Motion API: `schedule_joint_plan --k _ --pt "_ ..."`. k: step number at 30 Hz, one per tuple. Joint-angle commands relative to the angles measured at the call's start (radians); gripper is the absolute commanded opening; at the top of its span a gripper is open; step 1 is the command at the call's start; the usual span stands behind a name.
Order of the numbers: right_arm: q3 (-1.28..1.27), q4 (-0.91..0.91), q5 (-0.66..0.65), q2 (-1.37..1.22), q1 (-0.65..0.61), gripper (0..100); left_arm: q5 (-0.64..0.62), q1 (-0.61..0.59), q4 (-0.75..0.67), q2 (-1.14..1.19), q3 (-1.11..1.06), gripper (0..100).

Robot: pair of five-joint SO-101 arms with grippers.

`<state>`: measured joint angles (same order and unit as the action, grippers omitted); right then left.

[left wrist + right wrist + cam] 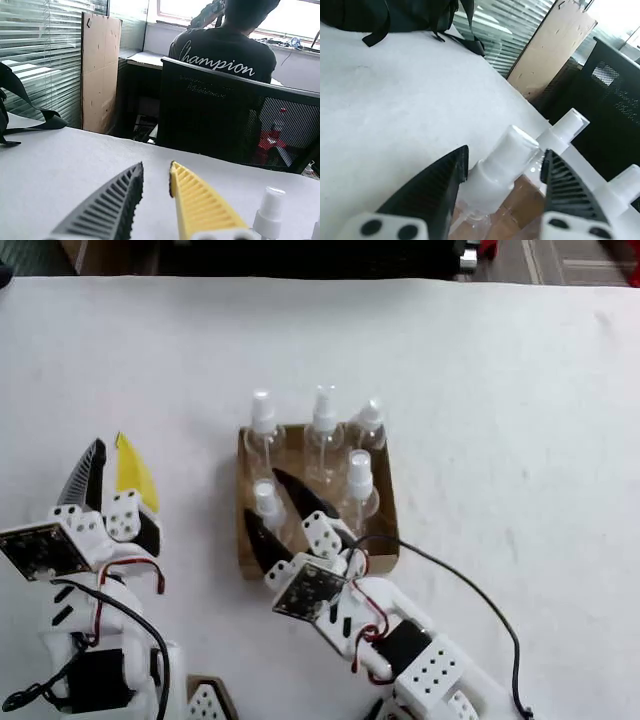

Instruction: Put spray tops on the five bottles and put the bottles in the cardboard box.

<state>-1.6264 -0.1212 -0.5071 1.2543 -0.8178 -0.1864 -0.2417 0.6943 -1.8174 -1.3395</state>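
Right end effector, straddling upright bottle

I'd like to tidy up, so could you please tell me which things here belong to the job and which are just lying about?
For the job: five bottles with spray tops on, cardboard box, left tool, right tool.
Lying about: black bag, cardboard sheet, black chair.

we see white script print across the back of a dark shirt, upper centre of the left wrist view.
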Motion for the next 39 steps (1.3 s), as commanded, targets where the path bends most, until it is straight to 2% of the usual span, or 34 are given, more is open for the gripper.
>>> schedule_joint_plan --k 1,5,11,14,17,18,21,24,27,29,33,34,36,39 --pt "0.103 0.142 0.018 0.010 -0.007 25.5 -0.005 0.010 -0.028 -0.007 0.008 9" --pt "0.166 0.182 0.077 0.010 -0.002 25.7 -0.005 0.010 -0.028 -0.007 0.008 9" --pt "0.256 0.220 0.083 0.116 0.038 25.5 -0.005 0.012 -0.028 -0.007 0.006 9" --pt "0.339 0.430 0.086 0.314 0.030 25.5 -0.005 0.012 -0.028 -0.007 0.006 9" --pt "0.485 0.688 0.147 0.567 0.041 25.5 -0.005 0.012 -0.026 -0.007 0.006 9" --pt "0.569 0.760 0.155 0.576 0.062 25.5 -0.003 0.012 -0.026 -0.007 0.006 9" --pt "0.812 0.906 0.157 0.472 0.209 25.5 -0.003 0.012 -0.029 -0.007 0.000 9" --pt "0.870 0.868 0.163 0.409 0.386 25.5 -0.003 0.012 -0.060 -0.007 -0.018 9" --pt "0.845 0.823 0.164 0.401 0.489 24.8 -0.006 0.012 -0.098 -0.007 -0.044 9" --pt "0.833 0.823 0.164 0.409 0.541 19.9 -0.006 0.012 -0.115 -0.007 -0.052 8" --pt "0.833 0.843 0.163 0.475 0.661 1.0 -0.006 0.008 -0.121 -0.007 -0.034 4" --pt "0.835 0.846 0.163 0.504 0.694 1.5 -0.005 0.008 -0.115 -0.007 -0.015 1" --pt "0.841 0.866 0.161 0.561 0.757 5.2 -0.005 0.008 -0.112 -0.007 0.018 3" --pt "0.925 0.984 0.160 0.549 0.855 2.6 -0.003 0.010 -0.110 -0.007 0.071 2"
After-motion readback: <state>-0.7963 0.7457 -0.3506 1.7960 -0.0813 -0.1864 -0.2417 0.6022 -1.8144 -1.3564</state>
